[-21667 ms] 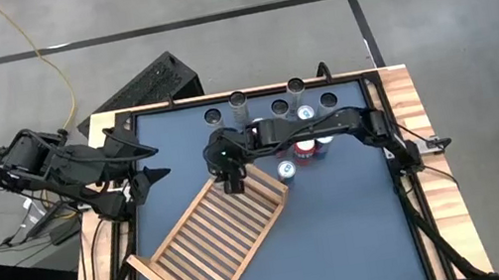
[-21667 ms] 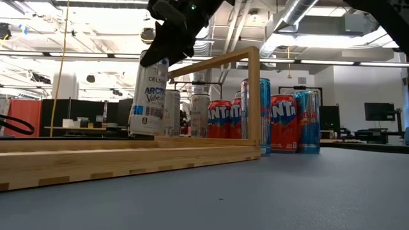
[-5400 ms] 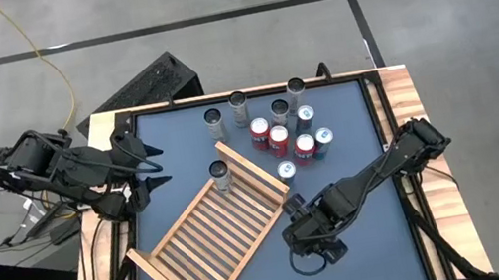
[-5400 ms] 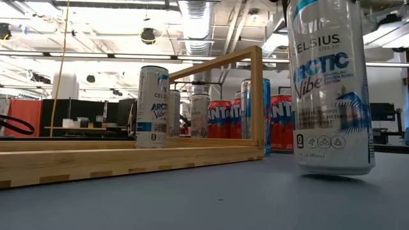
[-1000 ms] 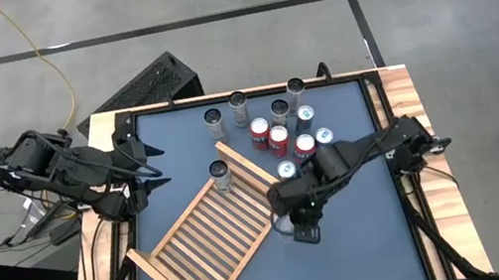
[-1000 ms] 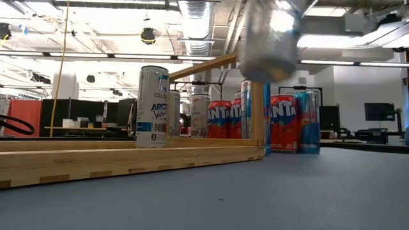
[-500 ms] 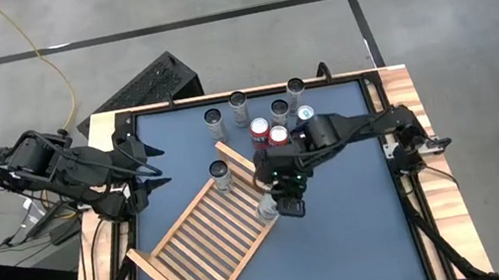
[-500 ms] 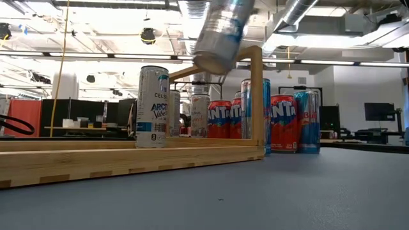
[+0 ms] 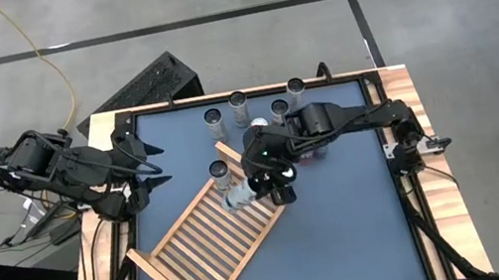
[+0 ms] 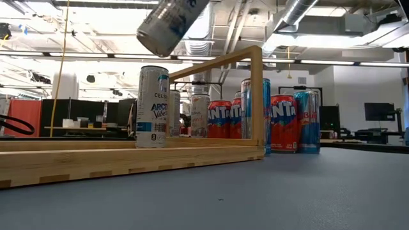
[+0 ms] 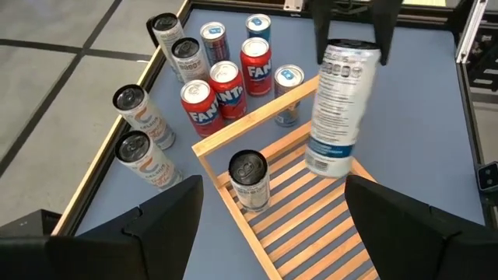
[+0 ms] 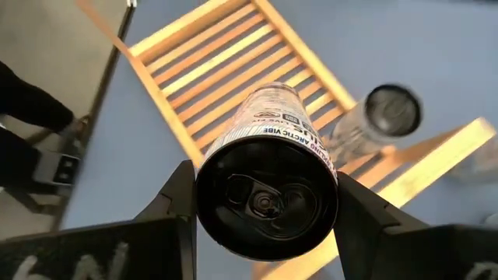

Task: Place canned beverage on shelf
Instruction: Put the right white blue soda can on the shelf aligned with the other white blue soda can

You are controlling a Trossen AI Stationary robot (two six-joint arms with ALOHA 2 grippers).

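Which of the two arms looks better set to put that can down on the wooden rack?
The right one. The right gripper already holds the white can, tilted above the shelf near the can already standing there. The left gripper waits open at the table's left edge, holding nothing.

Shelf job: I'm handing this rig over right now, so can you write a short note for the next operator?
Right gripper: shut on the white can, held tilted in the air above the shelf.
Left gripper: open, waiting at the table's left edge, holding nothing.
Done: one silver can stands upright on the shelf near its far corner.
Left: level the white can, set it on the slats and release. More cans stand on the table behind the shelf, not yet placed.
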